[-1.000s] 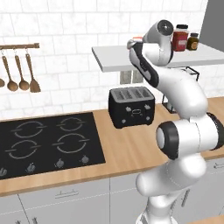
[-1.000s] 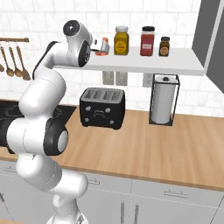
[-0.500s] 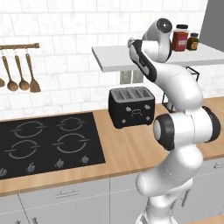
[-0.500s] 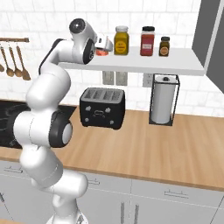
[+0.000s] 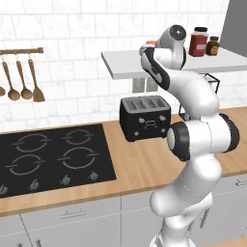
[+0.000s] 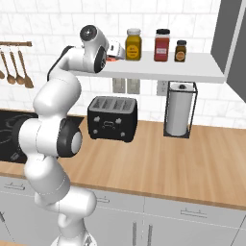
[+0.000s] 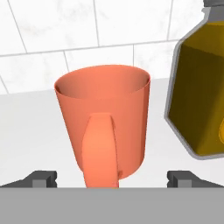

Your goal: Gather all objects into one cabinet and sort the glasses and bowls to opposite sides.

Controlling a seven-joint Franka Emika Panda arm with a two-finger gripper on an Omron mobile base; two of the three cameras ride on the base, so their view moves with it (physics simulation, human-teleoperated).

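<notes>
gripper (image 7: 111,179) spread as wide as it goes, nothing clamped, two dark fingertips (image 7: 41,178) standing well apart at either side of the hand view. directly ahead between them, close in: salmon-red mug (image 7: 105,127), upright on the thin white shelf (image 7: 26,131), its handle turned straight toward the hand, open mouth up. looks centred between the tips but not yet touched by either. just beside it, on one side and a little further back: yellow spice jar (image 7: 199,87), near enough to crowd that fingertip. beyond both: white tiled wall (image 7: 87,26).

from the right base view, hand raised to shelf height at the shelf's near end, mug (image 6: 111,58) a sliver of red just past the wrist, yellow jar (image 6: 133,44) next along, then red spice jar (image 6: 162,45) and dark spice jar (image 6: 180,50) further off. far below the hand: black toaster (image 6: 112,117) and paper towel holder (image 6: 179,109) on the wooden counter (image 6: 192,163).

step in hand, by the look of it: reaching in to pick the mug off the shelf, first stage of carrying it to the cabinet. next move probably calls for a short push forward until the tips straddle the body or handle, then closing; care needed to keep clear of the yellow jar and not tip the mug by the handle.
</notes>
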